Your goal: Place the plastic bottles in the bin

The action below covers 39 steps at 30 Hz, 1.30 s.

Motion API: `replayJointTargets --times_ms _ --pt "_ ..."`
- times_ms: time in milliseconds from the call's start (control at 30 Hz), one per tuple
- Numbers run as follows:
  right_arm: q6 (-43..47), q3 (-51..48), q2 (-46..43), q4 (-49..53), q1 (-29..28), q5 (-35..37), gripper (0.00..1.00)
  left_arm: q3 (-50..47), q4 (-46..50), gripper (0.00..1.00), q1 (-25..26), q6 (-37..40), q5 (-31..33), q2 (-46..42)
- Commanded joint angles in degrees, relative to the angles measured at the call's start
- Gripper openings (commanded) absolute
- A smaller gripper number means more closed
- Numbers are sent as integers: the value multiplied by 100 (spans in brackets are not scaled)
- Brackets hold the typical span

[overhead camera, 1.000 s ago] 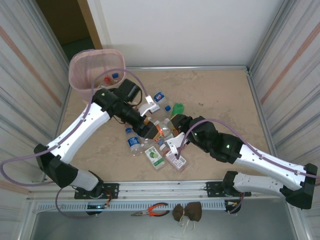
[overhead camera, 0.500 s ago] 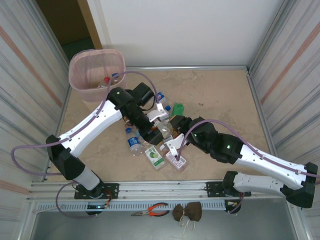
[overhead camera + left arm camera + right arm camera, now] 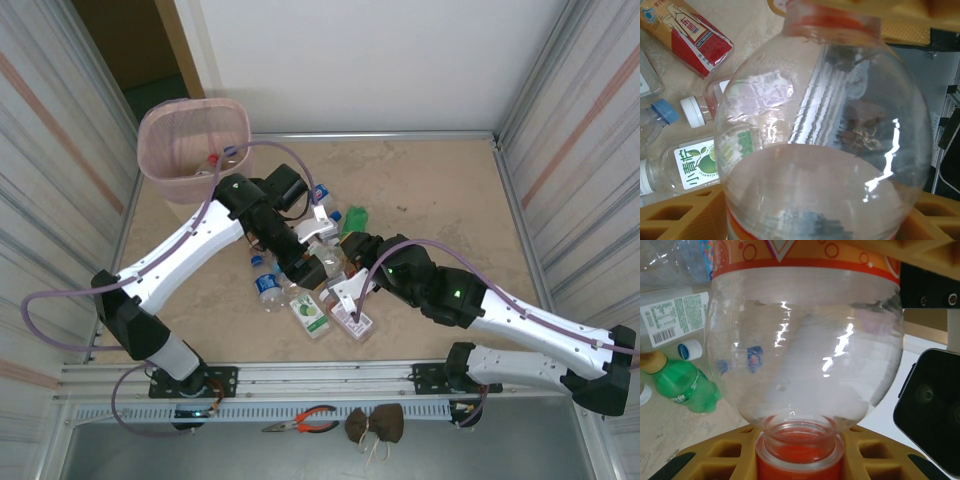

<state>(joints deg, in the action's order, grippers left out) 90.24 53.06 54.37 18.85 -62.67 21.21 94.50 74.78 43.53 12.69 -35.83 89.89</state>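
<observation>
Pinching the orange-capped neck of a clear bottle (image 3: 805, 350), the right gripper (image 3: 800, 455) has its jaws pressed tight on it. The left gripper (image 3: 815, 220) brackets the same bottle's labelled body; whether those jaws squeeze it yet I cannot tell. This reads as a handover, since the left arm (image 3: 190, 245) reaches nearer the bin (image 3: 165, 165), which stands at the far-left corner, well apart from the held bottle. More plastic bottles (image 3: 310, 310) lie clustered on the beige, stone-patterned table (image 3: 440, 200), fenced by ribbed metal side panels (image 3: 580, 100) and a white back wall (image 3: 360, 60).
</observation>
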Motion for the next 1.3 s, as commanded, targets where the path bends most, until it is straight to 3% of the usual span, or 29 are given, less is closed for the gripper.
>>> replayJointTargets --times_ms 0,333,400,667,867,1033,1133,1267 --pt "-66 231 -67 150 -52 -10 0 192 72 71 25 128 -11 -191" --pt "-95 240 -93 160 -59 -43 0 275 149 60 27 220 -60 -226" --pt "-119 224 -123 149 -69 -54 16 263 112 59 24 217 -21 -247" --pt "-581 297 -403 624 -113 -215 52 217 -85 59 25 200 115 -262" --pt "-1808 545 -609 1320 -103 -521 72 318 -175 58 -6 225 147 -150" --pt "-3174 486 -717 1419 -83 -539 78 393 -284 58 -169 217 147 -77" --pt "-4389 484 -709 1392 -54 -500 78 413 -379 57 -349 178 147 -77" --pt "-6702 318 -708 880 25 -124 80 427 -546 57 -624 117 188 -128"
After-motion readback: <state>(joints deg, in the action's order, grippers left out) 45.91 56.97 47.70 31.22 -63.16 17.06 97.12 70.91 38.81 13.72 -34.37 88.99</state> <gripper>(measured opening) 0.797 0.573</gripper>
